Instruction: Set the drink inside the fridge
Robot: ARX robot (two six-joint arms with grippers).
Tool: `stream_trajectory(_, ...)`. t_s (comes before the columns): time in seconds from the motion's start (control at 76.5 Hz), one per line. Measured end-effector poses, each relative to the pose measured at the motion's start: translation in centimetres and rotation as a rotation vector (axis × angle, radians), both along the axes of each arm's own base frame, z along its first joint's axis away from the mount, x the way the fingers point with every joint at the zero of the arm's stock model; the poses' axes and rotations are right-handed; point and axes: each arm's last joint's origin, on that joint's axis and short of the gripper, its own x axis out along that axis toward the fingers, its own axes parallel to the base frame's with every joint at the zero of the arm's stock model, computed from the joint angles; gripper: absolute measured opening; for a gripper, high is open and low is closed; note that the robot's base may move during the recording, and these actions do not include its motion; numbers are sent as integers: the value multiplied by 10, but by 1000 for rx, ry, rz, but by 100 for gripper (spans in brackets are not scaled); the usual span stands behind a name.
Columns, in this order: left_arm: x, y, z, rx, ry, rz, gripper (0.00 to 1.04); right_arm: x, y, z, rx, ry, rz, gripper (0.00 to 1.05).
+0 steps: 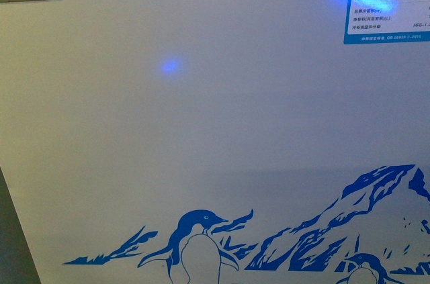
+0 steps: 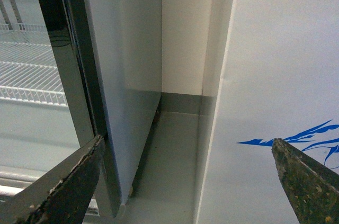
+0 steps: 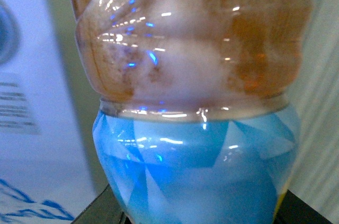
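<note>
one bottle of amber drink (image 3: 190, 70), pinched at its blue-labelled end by the right gripper (image 3: 201, 216), hangs close before the fridge (image 1: 201, 129) front; left gripper (image 2: 185, 187) gapes empty.

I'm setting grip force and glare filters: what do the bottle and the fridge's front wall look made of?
The bottle: clear glossy plastic, probably; sharp highlights and amber liquid showing through, with a shiny blue film label. The fridge: smooth white painted sheet metal, likely; flat, satin sheen, printed blue penguin decal.
</note>
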Motion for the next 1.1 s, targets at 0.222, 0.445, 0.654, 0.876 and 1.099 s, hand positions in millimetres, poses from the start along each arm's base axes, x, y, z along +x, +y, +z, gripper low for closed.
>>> stream_trajectory(0.222,0,0,0,0,0,0,97,0,39,-1,133,-35,131,37)
stream_trajectory(0.445,0,0,0,0,0,0,97,3,56,-4,244,-30,192,37)
stream_trajectory(0.654,0,0,0,0,0,0,97,10,70,-1,280,-53,238,37)
stream_trajectory(0.876,0,0,0,0,0,0,97,25,79,13,315,-75,245,37)
stream_trajectory(1.099,0,0,0,0,0,0,97,30,90,14,339,-50,282,37)
